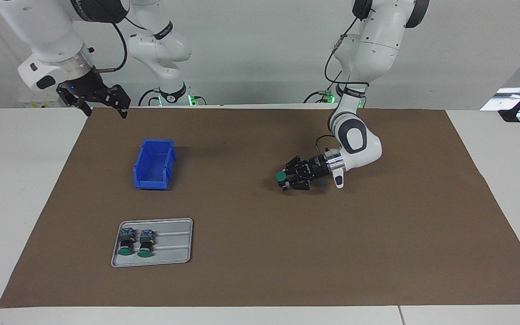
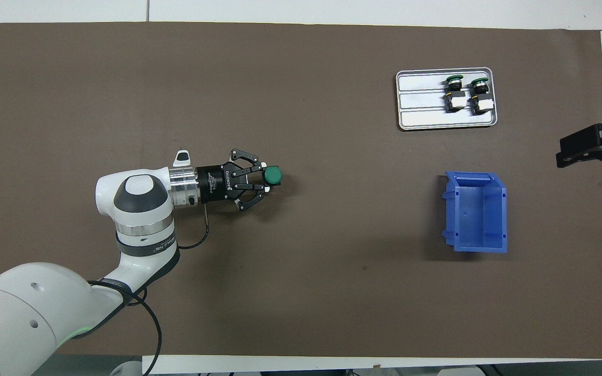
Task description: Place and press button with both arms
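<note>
My left gripper [image 1: 285, 177] [image 2: 265, 177] lies level, low over the brown mat toward the left arm's end, shut on a green-capped button [image 1: 280, 176] [image 2: 273, 176]; the cap points up. Two more buttons [image 1: 127, 241] [image 1: 145, 243] [image 2: 454, 92] [image 2: 479, 95] lie side by side in the grey tray [image 1: 174, 246] [image 2: 421, 99]. My right gripper [image 1: 103, 104] [image 2: 588, 149] hangs open and empty, high over the mat's edge at the right arm's end, where that arm waits.
An empty blue bin [image 1: 155, 164] [image 2: 476, 211] stands on the mat, nearer to the robots than the tray. The brown mat [image 1: 260, 253] [image 2: 301, 292] covers most of the white table.
</note>
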`<state>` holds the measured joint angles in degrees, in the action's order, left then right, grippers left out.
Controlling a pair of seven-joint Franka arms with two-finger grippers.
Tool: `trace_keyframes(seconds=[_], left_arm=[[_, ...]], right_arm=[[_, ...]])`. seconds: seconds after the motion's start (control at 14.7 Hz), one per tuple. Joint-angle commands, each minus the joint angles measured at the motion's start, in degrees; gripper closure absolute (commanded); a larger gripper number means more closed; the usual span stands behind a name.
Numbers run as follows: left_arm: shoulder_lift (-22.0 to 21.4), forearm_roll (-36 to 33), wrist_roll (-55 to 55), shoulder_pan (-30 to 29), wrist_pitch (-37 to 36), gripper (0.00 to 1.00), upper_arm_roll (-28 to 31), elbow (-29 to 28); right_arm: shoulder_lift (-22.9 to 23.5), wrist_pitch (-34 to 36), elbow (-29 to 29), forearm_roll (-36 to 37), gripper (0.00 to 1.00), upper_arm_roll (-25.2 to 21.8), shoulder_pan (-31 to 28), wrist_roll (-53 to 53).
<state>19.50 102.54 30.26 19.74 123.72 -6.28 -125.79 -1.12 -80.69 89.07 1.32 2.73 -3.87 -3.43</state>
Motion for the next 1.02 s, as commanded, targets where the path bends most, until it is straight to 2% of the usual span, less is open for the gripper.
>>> trace_keyframes(seconds=[0.0,0.14,0.55,0.95], left_arm=[[-0.6,2.4,-1.5,0.6,-0.5,0.9,0.3,-1.6],[-0.7,2.5,-1.5,0.6,-0.5,0.85,0.3,-1.7],[-0.6,2.6,-1.7,0.9,0.2,0.77,0.3,-1.6],[-0.7,2.6,-1.7,0.8,0.6,0.63,0.3,-1.7]], right_arm=[[-1.0,0.3,1.0,-0.3,0.0,0.1,-0.3,1.3],[-1.0,0.3,1.0,-0.3,0.0,0.1,-0.3,1.3],[-1.0,0.3,1.0,-0.3,0.0,0.1,-0.3,1.3],[-1.0,0.3,1.0,-0.3,0.0,0.1,-0.3,1.3]])
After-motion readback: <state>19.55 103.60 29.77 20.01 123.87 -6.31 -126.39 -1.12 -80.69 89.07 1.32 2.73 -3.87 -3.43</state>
